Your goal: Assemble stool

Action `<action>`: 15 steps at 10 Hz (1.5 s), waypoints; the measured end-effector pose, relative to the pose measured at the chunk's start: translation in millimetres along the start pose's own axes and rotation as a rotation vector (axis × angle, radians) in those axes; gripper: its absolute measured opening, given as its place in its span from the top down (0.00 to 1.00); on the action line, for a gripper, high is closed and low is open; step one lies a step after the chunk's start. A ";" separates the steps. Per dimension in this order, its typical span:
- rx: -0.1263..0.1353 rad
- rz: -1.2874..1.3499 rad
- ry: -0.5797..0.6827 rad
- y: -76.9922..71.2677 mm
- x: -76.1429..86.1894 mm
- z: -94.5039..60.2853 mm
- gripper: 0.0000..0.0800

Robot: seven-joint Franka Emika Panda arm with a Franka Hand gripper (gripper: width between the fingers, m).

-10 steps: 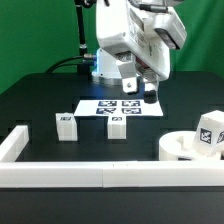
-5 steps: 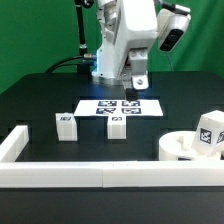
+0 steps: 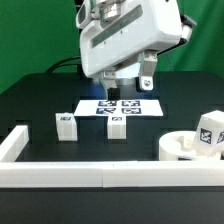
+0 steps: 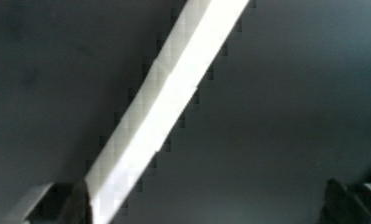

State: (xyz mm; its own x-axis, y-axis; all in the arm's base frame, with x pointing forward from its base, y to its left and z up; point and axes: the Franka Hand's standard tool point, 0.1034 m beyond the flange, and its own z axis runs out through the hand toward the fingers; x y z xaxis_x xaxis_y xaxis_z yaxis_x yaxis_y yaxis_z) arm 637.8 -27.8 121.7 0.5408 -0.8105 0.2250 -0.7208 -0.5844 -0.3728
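Exterior view: stool judged barely begun, no leg visibly fitted, all three left to join. Round white seat (image 3: 180,148) lying by the front rail (image 3: 90,177), at the exterior view's right. First leg (image 3: 211,131), blocky and tagged, touching or just behind the seat; joined or not, impossible to tell. Second leg (image 3: 67,126) and third leg (image 3: 117,126) standing loose, apart, just before the marker board (image 3: 120,106). Gripper (image 3: 130,88) hanging above that board, fingers spread, holding nothing.

Marker board (image 3: 118,106) flat on black table (image 3: 40,103), white border rail (image 3: 100,177) well apart, green backdrop (image 3: 30,40) behind.
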 end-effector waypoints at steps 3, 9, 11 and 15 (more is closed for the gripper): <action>-0.043 -0.442 -0.010 2.9 -3.6 9.0 0.19; -0.071 -0.761 -0.048 13.5 -7.8 11.3 0.19; -0.141 -0.716 -0.237 26.5 -23.8 11.2 0.19; -0.230 -0.704 -0.435 37.3 -32.5 4.8 0.19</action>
State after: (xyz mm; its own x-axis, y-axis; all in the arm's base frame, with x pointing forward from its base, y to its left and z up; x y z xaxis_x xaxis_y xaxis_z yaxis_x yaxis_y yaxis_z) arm 595.4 -23.1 96.2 0.9795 -0.1959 -0.0475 -0.1990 -0.9772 -0.0737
